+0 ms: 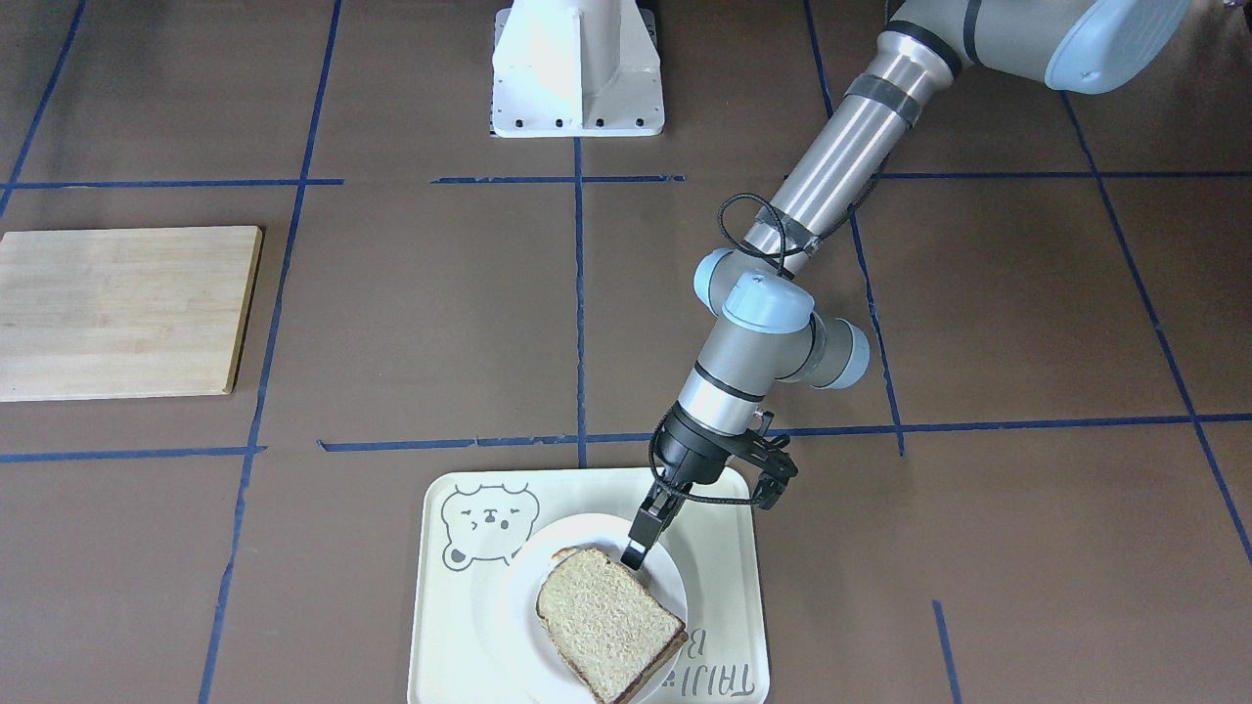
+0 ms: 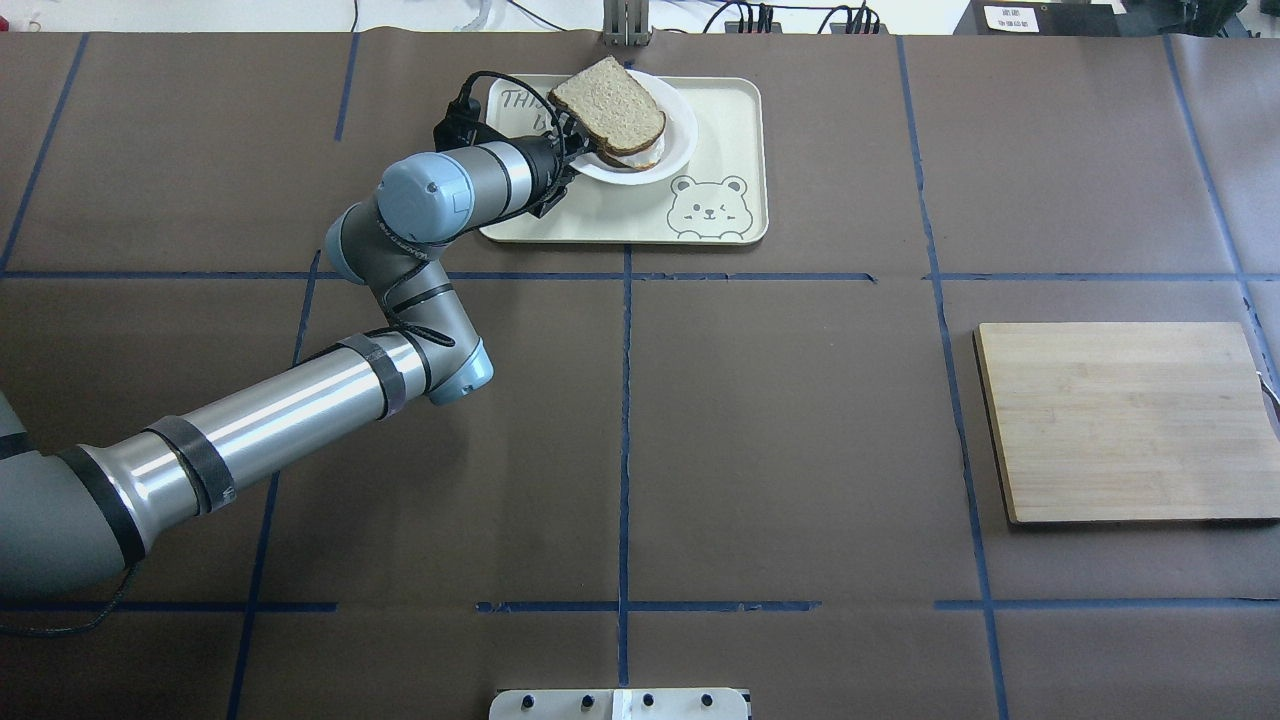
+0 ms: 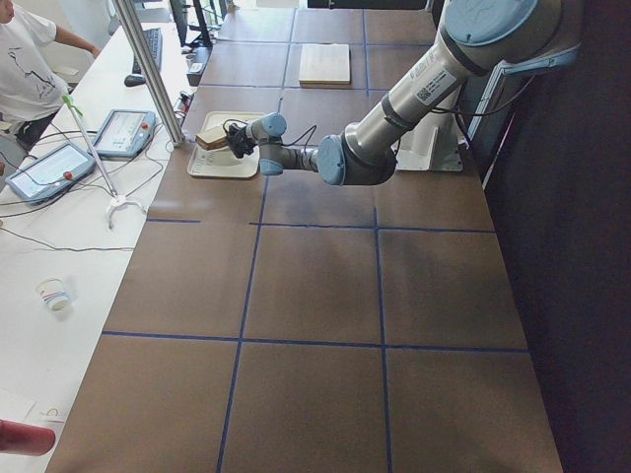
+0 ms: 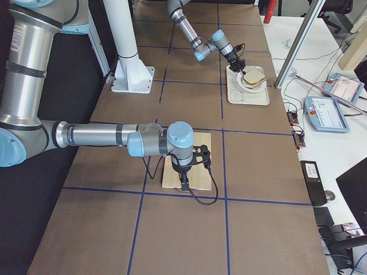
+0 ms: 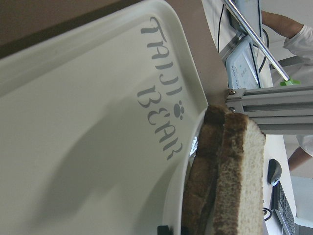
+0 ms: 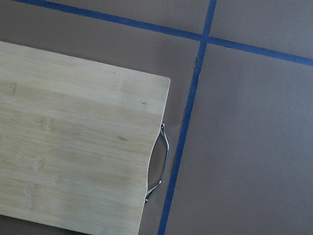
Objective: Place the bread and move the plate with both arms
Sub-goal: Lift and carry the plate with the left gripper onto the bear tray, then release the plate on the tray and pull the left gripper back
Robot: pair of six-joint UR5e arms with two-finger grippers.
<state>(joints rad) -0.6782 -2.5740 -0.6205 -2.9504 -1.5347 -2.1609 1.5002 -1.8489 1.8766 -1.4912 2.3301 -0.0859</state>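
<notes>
A pale bamboo cutting board [image 6: 73, 142] lies flat on the brown bench [image 6: 254, 147], filling the left of the view, with a thin metal handle [image 6: 164, 159] bowed out from its right edge, just beside a blue tape line [image 6: 182, 134] that meets a second line near the top.

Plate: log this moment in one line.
bread atop toast on plate; plate on tray; left gripper at plate rim; right gripper over board
</notes>
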